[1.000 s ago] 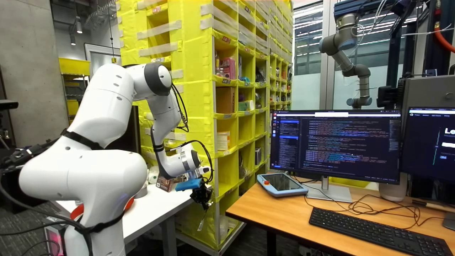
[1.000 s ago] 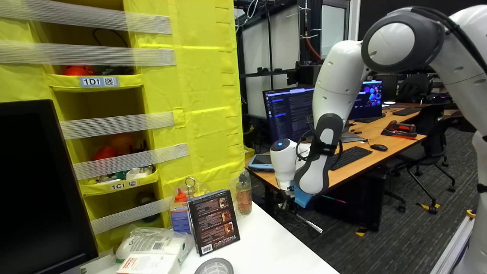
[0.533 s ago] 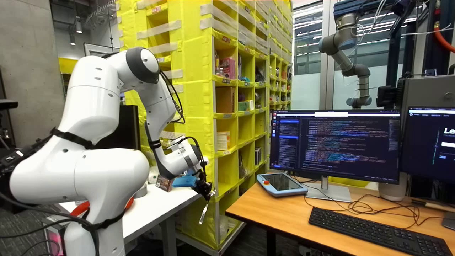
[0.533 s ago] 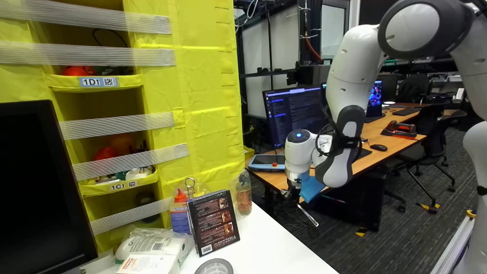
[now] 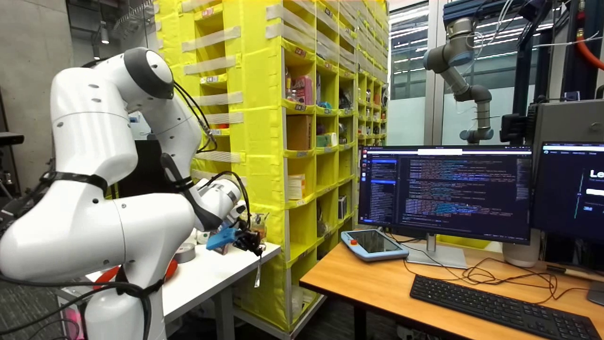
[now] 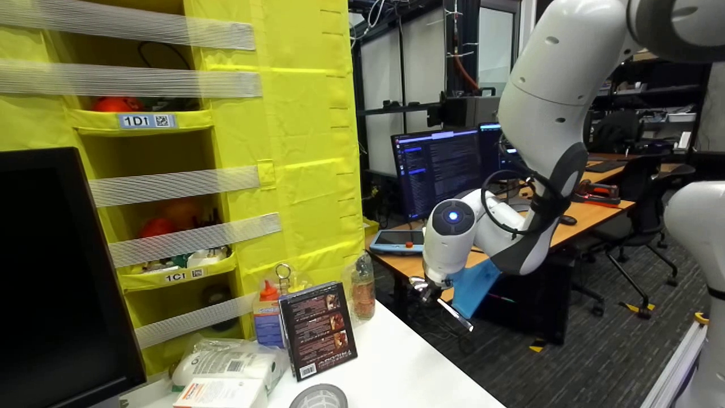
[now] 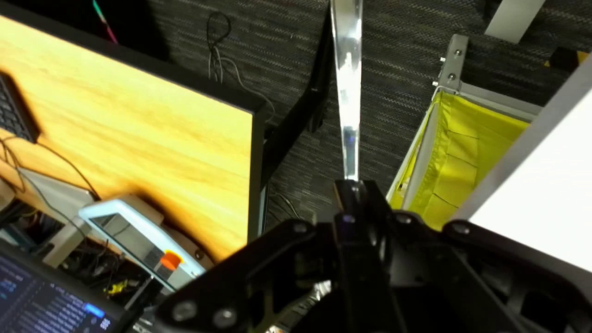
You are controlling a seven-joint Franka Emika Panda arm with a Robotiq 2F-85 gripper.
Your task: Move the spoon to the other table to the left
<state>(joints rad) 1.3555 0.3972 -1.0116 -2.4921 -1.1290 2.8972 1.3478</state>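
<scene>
We see a slim, shiny silver metal spoon (image 7: 349,92), held aloft and slanting downward, out past the edge of the white, flat tabletop (image 6: 396,357).

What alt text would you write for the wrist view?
The black gripper grips a shiny metal spoon whose far end runs off the top edge, seen against dark carpet. The wooden desk lies at left, the white table at right.

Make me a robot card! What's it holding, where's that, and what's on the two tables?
Holding: spoon, pinched in the gripper
Spoon's place: in the air, carpet beyond it in the wrist view
White table: dark case, clear bottle and more
Wooden desk: monitors, keyboard, blue-edged tablet and more
Spoon on white table: not yet
</scene>
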